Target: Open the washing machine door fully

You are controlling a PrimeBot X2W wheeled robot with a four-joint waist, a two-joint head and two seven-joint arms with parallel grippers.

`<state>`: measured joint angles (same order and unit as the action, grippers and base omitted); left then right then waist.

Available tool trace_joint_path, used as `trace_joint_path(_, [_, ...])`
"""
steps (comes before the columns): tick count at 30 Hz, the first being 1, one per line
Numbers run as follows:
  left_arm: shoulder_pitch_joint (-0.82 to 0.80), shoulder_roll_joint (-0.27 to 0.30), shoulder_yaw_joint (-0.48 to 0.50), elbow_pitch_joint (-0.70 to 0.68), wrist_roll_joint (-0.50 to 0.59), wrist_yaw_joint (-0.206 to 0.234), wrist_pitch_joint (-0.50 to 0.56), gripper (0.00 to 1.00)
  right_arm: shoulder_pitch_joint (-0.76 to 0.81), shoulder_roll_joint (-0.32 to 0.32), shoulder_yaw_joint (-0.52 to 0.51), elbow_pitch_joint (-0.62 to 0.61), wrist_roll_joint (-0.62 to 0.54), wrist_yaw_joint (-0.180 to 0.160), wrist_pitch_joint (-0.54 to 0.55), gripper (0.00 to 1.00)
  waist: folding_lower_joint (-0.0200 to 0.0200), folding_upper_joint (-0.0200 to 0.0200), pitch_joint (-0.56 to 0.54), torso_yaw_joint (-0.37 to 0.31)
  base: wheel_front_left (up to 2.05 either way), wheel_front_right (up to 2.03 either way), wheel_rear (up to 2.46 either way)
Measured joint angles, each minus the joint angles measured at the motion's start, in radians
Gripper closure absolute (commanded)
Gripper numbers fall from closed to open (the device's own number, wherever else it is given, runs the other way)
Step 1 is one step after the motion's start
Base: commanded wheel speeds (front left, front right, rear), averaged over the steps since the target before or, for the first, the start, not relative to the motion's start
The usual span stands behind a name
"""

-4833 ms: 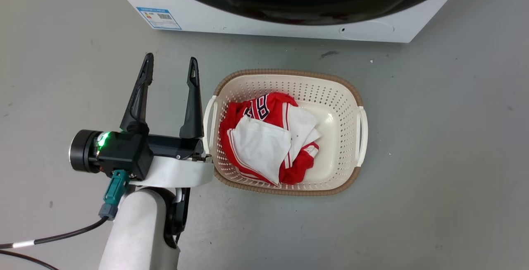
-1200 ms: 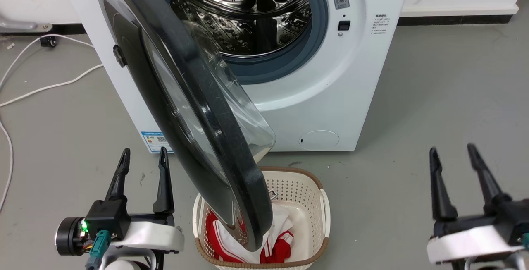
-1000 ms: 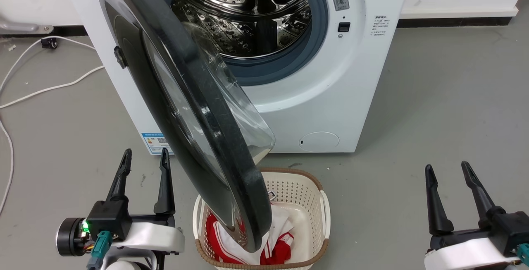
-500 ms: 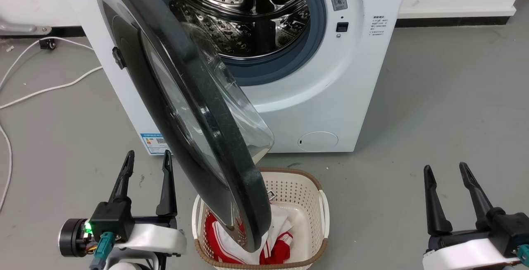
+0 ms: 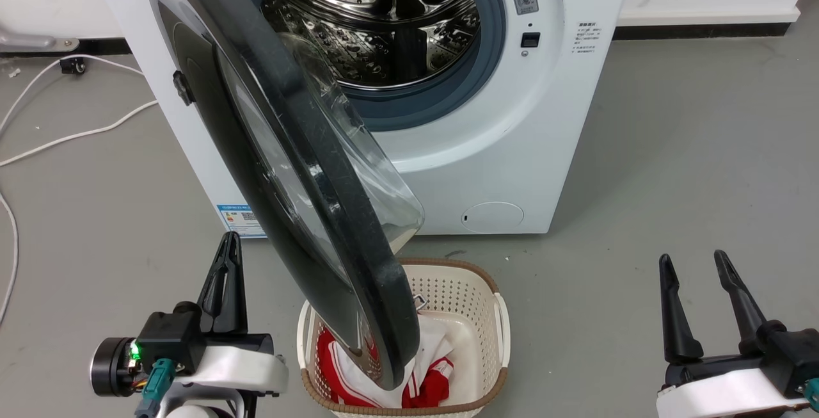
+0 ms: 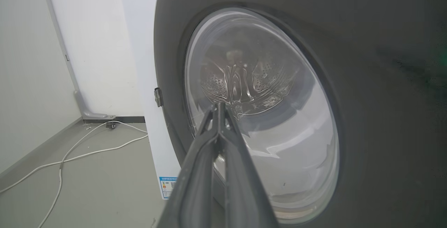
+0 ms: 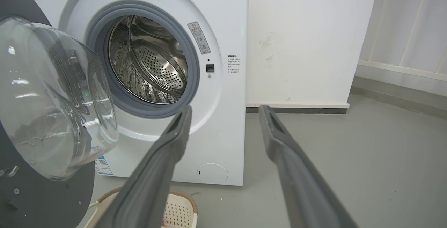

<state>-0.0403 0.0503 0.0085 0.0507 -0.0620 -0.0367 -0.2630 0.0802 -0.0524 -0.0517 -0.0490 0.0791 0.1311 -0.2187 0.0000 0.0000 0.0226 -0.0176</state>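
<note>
The washing machine door (image 5: 345, 213), a black disc with a clear glass bowl (image 5: 384, 181), stands partly open, hinged on the left and swung out over the basket. Behind it the steel drum (image 5: 384, 15) shows inside its grey rubber ring. My left gripper (image 5: 229, 242) is shut on nothing, low and just left of the door's outer face. In the left wrist view the left gripper (image 6: 219, 105) points at the door (image 6: 384, 81) and its glass. My right gripper (image 5: 692, 258) stands open at the lower right, well clear of the washer. In the right wrist view the right gripper (image 7: 225, 108) faces the drum (image 7: 150, 64), with the door's bowl (image 7: 52, 98) at the left.
A cream laundry basket (image 5: 496, 303) with red and white clothes (image 5: 435, 379) sits on the floor under the door's lower edge. A white cable (image 5: 77, 136) runs over the grey floor at the left. The washer's white front (image 5: 512, 149) carries a small round flap (image 5: 492, 216).
My left gripper's fingers have closed together. The door has swung open, and my right gripper has moved and opened. Since the earliest frame the camera has tilted up from the basket.
</note>
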Motion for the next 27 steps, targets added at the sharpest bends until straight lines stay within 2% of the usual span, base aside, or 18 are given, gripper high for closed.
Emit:
trace_joint_path(6, [-0.028, 0.000, 0.008, -0.063, -0.003, 0.004, 0.000, 1.00, 0.000, 0.000, -0.002, 0.001, 0.003, 0.000, 0.000, 0.00, 0.0000, 0.0000, 0.008, 0.003, 0.00, 0.00, 0.00])
trace_joint_path(16, [-0.118, 0.006, 0.013, -0.339, 0.049, 0.024, 0.000, 1.00, -0.010, 0.000, -0.001, 0.006, 0.007, 0.000, 0.004, 0.00, 0.0000, 0.0000, 0.009, 0.007, 0.00, 0.00, 0.00])
trace_joint_path(22, [-0.177, 0.008, -0.030, -0.507, 0.077, 0.020, 0.000, 1.00, -0.011, 0.000, -0.002, 0.007, 0.008, 0.000, 0.008, 0.00, 0.0000, 0.0000, 0.012, 0.002, 0.00, 0.00, 0.00])
trace_joint_path(27, [-0.201, 0.009, -0.111, -0.596, 0.087, -0.001, 0.000, 1.00, -0.013, 0.000, -0.002, 0.008, 0.009, 0.000, 0.008, 0.00, 0.0000, 0.0000, 0.016, -0.003, 0.00, 0.00, 0.00])
